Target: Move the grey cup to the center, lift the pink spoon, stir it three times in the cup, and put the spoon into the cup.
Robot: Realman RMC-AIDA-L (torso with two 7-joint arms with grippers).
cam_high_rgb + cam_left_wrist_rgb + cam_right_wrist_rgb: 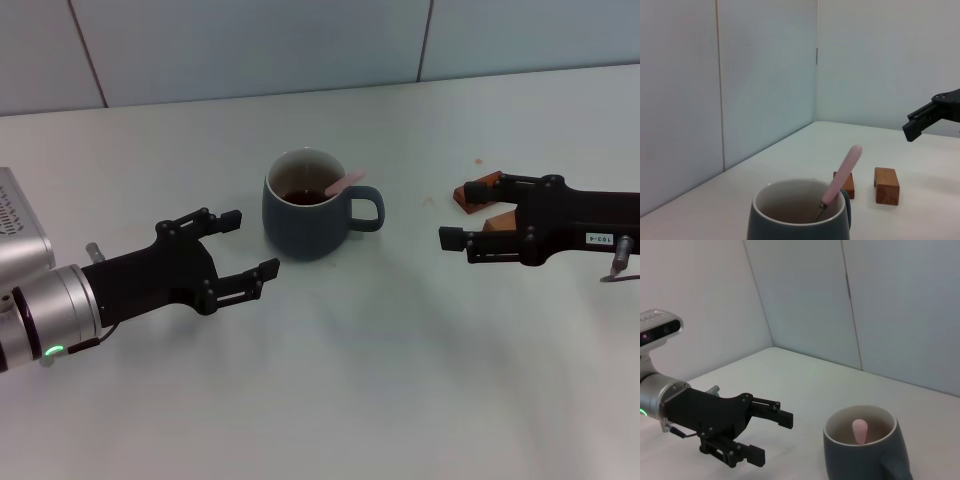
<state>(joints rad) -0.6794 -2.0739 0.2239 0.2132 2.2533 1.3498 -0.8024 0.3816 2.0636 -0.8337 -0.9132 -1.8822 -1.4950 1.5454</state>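
The grey cup (308, 208) stands upright near the middle of the table, handle toward the right, brown liquid inside. The pink spoon (344, 183) rests in it, its handle leaning over the rim on the handle side; it shows too in the left wrist view (842, 176) and the right wrist view (860, 430). My left gripper (250, 243) is open just left of the cup, apart from it, nothing between its fingers. My right gripper (453, 214) is open to the right of the cup, empty, well clear of the handle.
Two brown wooden blocks (481, 194) lie under and behind the right gripper; the left wrist view shows them (887, 185) beyond the cup. A silver device (18, 225) sits at the far left edge. A panelled wall backs the white table (330, 380).
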